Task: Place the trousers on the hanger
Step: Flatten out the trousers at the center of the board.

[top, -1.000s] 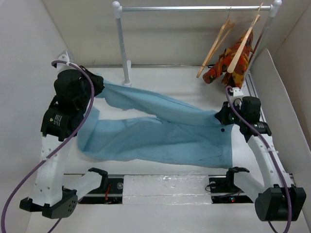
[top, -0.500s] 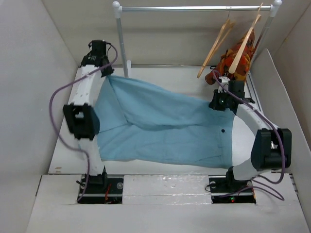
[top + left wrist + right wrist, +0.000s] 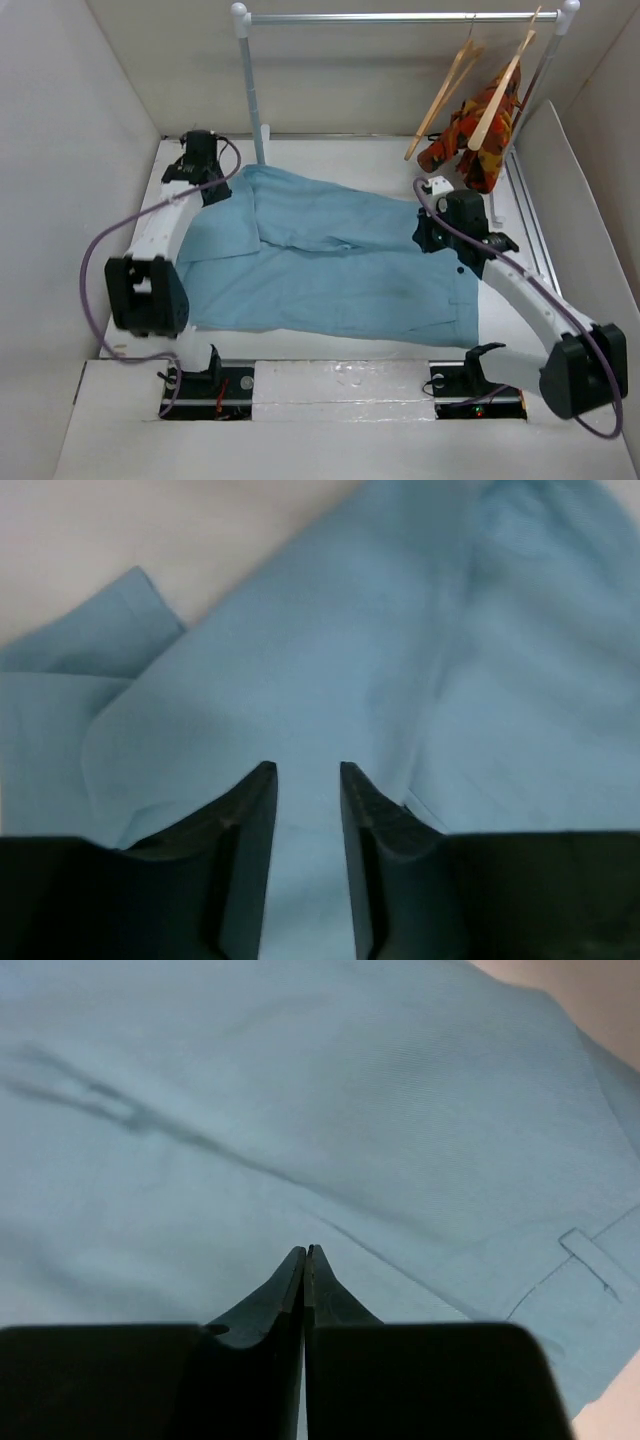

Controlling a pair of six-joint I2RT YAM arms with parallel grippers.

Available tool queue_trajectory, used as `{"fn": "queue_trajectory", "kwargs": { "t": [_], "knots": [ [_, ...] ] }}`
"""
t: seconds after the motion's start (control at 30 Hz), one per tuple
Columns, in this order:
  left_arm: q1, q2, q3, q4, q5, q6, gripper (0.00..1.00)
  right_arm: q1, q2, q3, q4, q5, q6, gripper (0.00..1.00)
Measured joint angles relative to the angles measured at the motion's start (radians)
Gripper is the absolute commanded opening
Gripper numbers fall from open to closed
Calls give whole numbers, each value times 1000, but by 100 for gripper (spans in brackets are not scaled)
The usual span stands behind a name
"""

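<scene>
The light-blue trousers (image 3: 330,270) lie spread flat across the table, waist to the right, legs to the left. My left gripper (image 3: 208,188) is over the far leg end. In the left wrist view it (image 3: 305,770) is open, with the trousers (image 3: 300,630) below the gap. My right gripper (image 3: 425,233) is at the far waist corner. In the right wrist view it (image 3: 305,1250) is shut tight at the trousers (image 3: 300,1110). The bare wooden hanger (image 3: 445,92) hangs on the rail at the back right, out of both grippers' reach.
A metal rail (image 3: 400,17) on a white post (image 3: 250,90) spans the back. A second wooden hanger (image 3: 497,100) holds an orange-red patterned garment (image 3: 480,130) beside the bare one. White walls enclose the table on three sides.
Both arms have lowered and moved in, and the trousers, held stretched above the table before, now lie flat. The left gripper has let go of the leg end.
</scene>
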Motion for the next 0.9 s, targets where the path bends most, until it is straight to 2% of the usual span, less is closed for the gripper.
{"fn": "queue_trajectory", "kwargs": {
  "t": [0.03,0.1,0.17,0.2,0.23,0.3,0.43,0.53,0.63,0.67,0.77,0.9],
  "knots": [
    [-27,-79,-53,10,9,0,25,15,-50,-27,-4,-8,4,0],
    [-104,-200,-150,45,19,1,34,47,-121,-74,-8,-25,-3,0],
    [-182,-255,-240,76,25,-3,44,76,-162,-114,-7,-42,-9,2],
    [-209,-263,-268,95,43,-6,47,89,-173,-131,-8,-52,-10,19],
    [-241,-254,-323,97,45,-6,47,101,-179,-146,-14,-62,-13,20],
    [-247,-202,-380,107,55,-3,48,116,-181,-172,-17,-92,-17,35],
    [-229,-93,-408,124,66,13,48,140,-180,-208,-21,-130,-21,37],
    [-224,-85,-407,164,69,27,48,179,-181,-218,-17,-146,-19,35],
    [-224,-73,-393,198,77,47,43,217,-181,-230,-6,-151,-15,35],
    [-224,-62,-388,208,80,52,37,229,-181,-234,-5,-150,-9,35],
    [-224,-26,-385,225,78,63,26,253,-182,-241,-5,-147,6,35],
    [-224,4,-389,225,67,64,22,260,-193,-241,-3,-134,18,35]
  ]
}}
